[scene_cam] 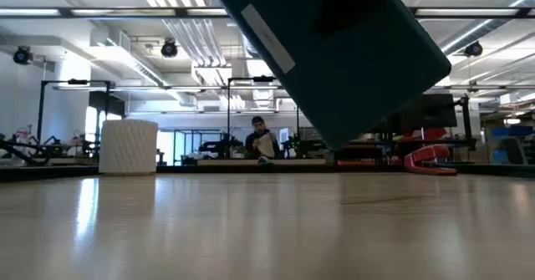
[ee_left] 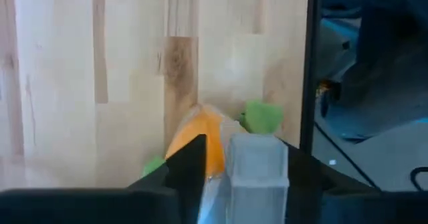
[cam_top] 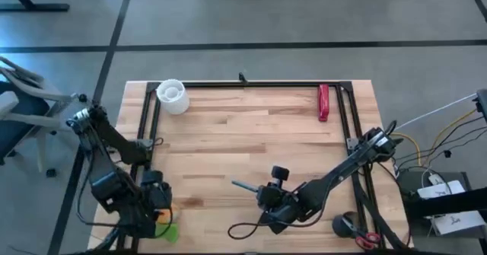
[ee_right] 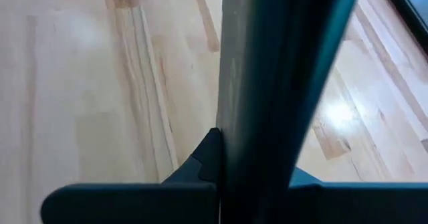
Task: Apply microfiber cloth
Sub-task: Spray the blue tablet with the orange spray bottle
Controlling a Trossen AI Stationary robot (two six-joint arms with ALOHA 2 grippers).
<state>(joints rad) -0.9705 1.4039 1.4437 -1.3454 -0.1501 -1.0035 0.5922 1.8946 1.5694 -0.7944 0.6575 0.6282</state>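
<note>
Left claw: your left gripper (cam_top: 156, 203) sits low over the near left corner of the table (cam_top: 251, 141). Honestly can't tell from any view if it's wide or pinched, so check before you move.
Right claw: the right gripper (cam_top: 272, 203) is near the middle of the near edge, clamped on the dark slab (scene_cam: 334, 54), which hangs tilted above the wood.
Cloth spot: the microfiber cloth (cam_top: 169, 233) is bunched right at the near left corner, just past your left gripper, touching or tucked under an orange object (ee_left: 200, 137).
Risk 1: you could easily grab the orange object along with the cloth, or instead of it, because they're crammed together.
Risk 2: a nudge the wrong way could push the cloth off the table, since it's right by the edge.
Risk 3: the slab looks held by one edge only, so pressing the cloth on it might twist it out of the grip.
Risk 4: the arms may clash when you bring the cloth across.
</note>
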